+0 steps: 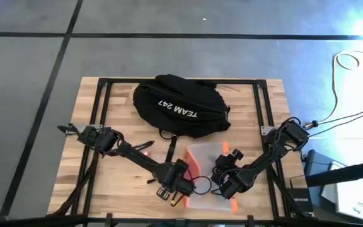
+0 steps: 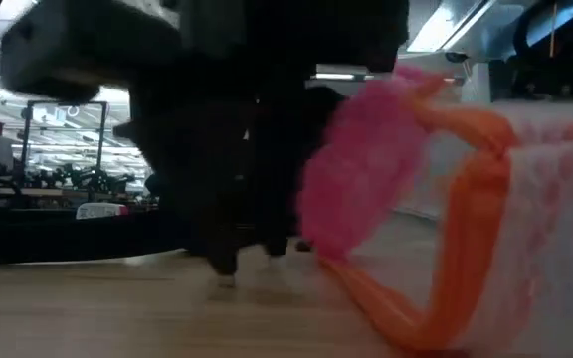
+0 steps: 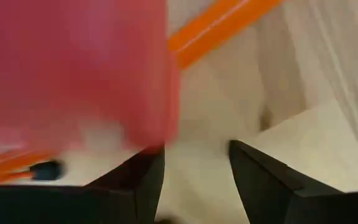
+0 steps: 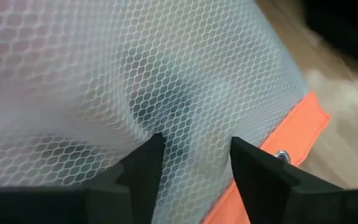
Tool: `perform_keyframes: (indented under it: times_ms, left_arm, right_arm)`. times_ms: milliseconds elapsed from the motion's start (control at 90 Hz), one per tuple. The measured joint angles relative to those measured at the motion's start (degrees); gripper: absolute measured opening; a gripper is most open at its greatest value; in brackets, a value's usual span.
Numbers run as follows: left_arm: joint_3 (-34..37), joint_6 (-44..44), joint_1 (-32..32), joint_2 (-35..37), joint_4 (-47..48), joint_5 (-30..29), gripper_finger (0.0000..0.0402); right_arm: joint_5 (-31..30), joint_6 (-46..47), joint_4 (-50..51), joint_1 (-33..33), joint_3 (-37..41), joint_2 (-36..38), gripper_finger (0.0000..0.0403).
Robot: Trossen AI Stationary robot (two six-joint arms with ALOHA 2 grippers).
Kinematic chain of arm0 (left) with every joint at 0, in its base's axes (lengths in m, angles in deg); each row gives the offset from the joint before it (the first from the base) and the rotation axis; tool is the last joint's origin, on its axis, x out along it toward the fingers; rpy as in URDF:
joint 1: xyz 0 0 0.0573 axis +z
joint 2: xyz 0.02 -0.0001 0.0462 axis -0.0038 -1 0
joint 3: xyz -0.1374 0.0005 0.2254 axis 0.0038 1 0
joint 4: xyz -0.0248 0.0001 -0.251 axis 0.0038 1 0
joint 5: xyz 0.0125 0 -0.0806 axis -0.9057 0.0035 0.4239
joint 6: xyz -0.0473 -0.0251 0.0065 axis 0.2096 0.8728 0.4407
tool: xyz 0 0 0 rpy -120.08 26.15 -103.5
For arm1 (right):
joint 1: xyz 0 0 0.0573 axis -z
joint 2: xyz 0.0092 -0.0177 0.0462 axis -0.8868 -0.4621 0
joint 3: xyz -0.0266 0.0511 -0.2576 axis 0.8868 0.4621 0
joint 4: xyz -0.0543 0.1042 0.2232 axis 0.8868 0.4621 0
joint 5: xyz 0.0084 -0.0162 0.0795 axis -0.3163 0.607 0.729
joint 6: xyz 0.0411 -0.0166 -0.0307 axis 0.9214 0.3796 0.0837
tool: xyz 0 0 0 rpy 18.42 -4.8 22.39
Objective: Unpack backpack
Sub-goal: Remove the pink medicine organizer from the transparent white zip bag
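Observation:
The black backpack [image 1: 180, 106] with white lettering lies at the table's far middle, with no gripper on it. Nearer lies a white mesh pouch [image 1: 208, 156] with orange trim [image 2: 466, 229] and a pink piece [image 2: 366, 189] at its left end. My left gripper [image 3: 194, 180] is open, low over the table just left of the pink piece [image 3: 73, 68]. My right gripper [image 4: 194, 165] is open, its fingers above the pouch's mesh face [image 4: 104, 74] close to an orange-trimmed corner [image 4: 297, 130]. My left gripper stands with one finger [image 3: 135, 180] right beside the pink piece's lower edge [image 3: 148, 140]; whether they touch I cannot tell. My right gripper points down at the mesh [image 4: 185, 118], fingertips against or just above it; whether they touch I cannot tell.
Black frame rails [image 1: 99, 113] run over the wooden tabletop [image 1: 118, 189] on both sides. Small dark and red items [image 1: 145, 146] lie left of the pouch. Cables [image 1: 345, 63] and gear sit off the table's right edge.

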Motion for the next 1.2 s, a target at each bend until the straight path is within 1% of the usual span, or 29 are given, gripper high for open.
perform_keyframes:
  times_ms: [56, 100, 211, 322, 500, 589, 644, 733, 878, 1011, 1067, 1200]
  left_arm:
    - [0.0, 1.2, -0.4, 0.6, -0.4, -2.9, 0.0167]
    - [0.0, 1.6, -0.7, 1.9, -0.8, -4.0, 0.0163]
    - [-0.1, 2.2, -1.3, 4.4, -1.6, -4.3, 0.015]
    - [-0.2, 1.8, -2.0, 5.3, -2.1, -4.5, 0.0137]
    - [-0.1, 0.9, -2.2, 5.9, -7.7, -4.9, 0.0127]
    - [0.8, 0.8, -1.8, 5.9, -11.7, -7.1, 0.0127]
    - [0.9, 0.5, -1.6, 5.9, -12.2, -8.9, 0.0127]
    - [0.9, -2.5, -1.2, 5.8, -12.8, -9.5, 0.0127]
    - [0.9, -5.9, -0.2, 5.1, -12.7, -9.1, 0.0127]
    - [2.6, -6.9, 1.5, 5.1, -15.3, -6.0, 0.0127]
    - [3.3, -6.9, 2.1, 5.1, -15.4, -5.7, 0.0128]
    - [6.4, -6.8, 3.5, 5.1, -18.4, -4.4, 0.0149]
  right_arm:
    - [0.0, 0.0, 0.1, 0.0, 0.0, 0.0, 0.0168]
    - [0.0, 0.0, 0.1, 0.0, 0.0, 0.0, 0.0168]
    - [0.0, 0.0, 0.1, 0.0, 0.0, -0.1, 0.0167]
    - [0.0, 0.1, 0.1, 0.0, 0.1, -0.1, 0.0167]
    - [-0.1, 0.3, 0.0, 0.0, 0.1, -0.1, 0.0167]
    - [-0.1, 0.4, -0.1, 0.0, 0.1, -0.1, 0.0167]
    - [-0.1, 0.4, -0.1, 0.0, 0.0, -0.1, 0.0167]
    - [-0.1, 0.4, -0.1, 0.0, 0.0, -0.2, 0.0167]
    - [-0.1, 0.4, -0.2, 0.0, 0.0, -0.2, 0.0167]
    - [-0.1, 0.4, -0.3, 0.0, 0.0, -0.2, 0.0167]
    - [-0.1, 0.4, -0.3, 0.0, 0.0, -0.2, 0.0167]
    - [-0.1, 0.4, -0.3, 0.0, 0.0, -0.2, 0.0167]
